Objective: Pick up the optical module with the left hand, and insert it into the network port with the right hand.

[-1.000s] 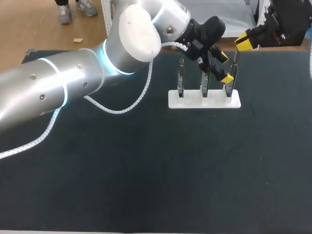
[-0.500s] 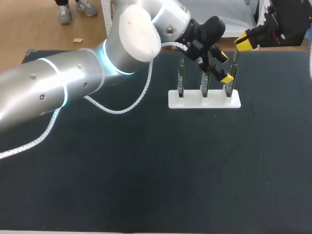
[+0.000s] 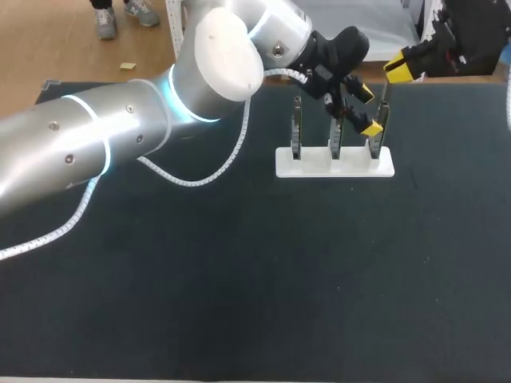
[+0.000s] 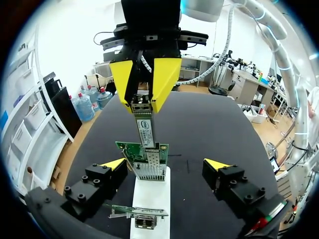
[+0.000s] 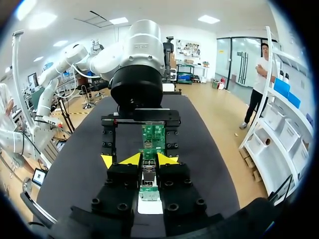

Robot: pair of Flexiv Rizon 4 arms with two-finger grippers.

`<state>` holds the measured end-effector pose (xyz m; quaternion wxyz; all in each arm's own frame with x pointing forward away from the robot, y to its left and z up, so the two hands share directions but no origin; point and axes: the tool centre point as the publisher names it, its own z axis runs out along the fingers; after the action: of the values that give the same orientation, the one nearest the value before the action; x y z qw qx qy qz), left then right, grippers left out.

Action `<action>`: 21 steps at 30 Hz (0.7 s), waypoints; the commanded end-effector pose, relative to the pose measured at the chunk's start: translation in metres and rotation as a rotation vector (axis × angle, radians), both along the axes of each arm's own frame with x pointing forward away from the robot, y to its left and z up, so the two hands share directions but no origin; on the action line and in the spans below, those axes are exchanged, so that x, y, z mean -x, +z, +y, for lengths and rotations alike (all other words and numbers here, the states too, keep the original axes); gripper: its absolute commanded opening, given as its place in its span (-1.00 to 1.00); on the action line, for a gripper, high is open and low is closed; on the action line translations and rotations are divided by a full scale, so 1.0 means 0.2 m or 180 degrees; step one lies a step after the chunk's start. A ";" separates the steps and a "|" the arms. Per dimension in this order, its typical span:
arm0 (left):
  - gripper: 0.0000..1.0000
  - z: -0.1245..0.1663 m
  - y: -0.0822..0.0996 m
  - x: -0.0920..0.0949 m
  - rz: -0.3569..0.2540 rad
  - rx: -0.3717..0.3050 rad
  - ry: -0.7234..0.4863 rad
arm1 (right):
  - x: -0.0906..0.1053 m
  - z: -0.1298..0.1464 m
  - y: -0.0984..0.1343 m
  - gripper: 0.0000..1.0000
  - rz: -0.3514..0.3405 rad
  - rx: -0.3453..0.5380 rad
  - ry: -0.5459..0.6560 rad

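Insertion: right gripper (image 4: 143,104) clamps slim silver optical module (image 4: 145,130) at green card's network port (image 4: 149,170); left gripper (image 4: 165,163) fingers apart; next probably needs a straight push.

Table (image 3: 239,279), far edge, right of centre: stand (image 3: 335,165) | on stand: three boards (image 3: 296,132) upright, in a left-right row | above right-end board (image 4: 149,167): optical module (image 4: 145,128), gripped by right gripper (image 4: 143,102) | flanking that board: left gripper (image 4: 164,163), fingers apart

Silver-grey left arm (image 3: 80,144) with small dark screws, white round joint cap (image 3: 227,56), light-blue glowing ring (image 3: 177,100) beside the cap, white spiral cable (image 3: 209,174) below the cap, black wrist (image 3: 339,48), black left pincer (image 3: 367,110) and right pincer (image 3: 395,73), yellow tips.
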<state>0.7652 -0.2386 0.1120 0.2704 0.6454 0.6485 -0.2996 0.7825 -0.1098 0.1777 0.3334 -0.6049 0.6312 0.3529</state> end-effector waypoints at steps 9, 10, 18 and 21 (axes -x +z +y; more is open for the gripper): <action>1.00 0.00 0.00 -0.01 0.0011 -0.0017 -0.0005 | 0.03 0.00 -0.01 -1.00 0.0003 0.0023 -0.0037; 1.00 0.00 0.00 -0.01 0.0011 -0.0017 -0.0005 | 0.03 0.00 -0.02 -1.00 0.0007 0.0025 -0.0040; 1.00 0.00 0.00 -0.01 0.0011 -0.0017 -0.0005 | 0.04 0.00 -0.01 -1.00 -0.0016 0.0021 -0.0083; 1.00 0.00 0.00 -0.01 0.0011 -0.0017 -0.0005 | 0.04 0.00 0.00 -1.00 -0.0093 0.0043 -0.0081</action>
<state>0.7652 -0.2386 0.1120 0.2704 0.6454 0.6485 -0.2996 0.7826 -0.1106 0.1764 0.3388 -0.6052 0.6338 0.3425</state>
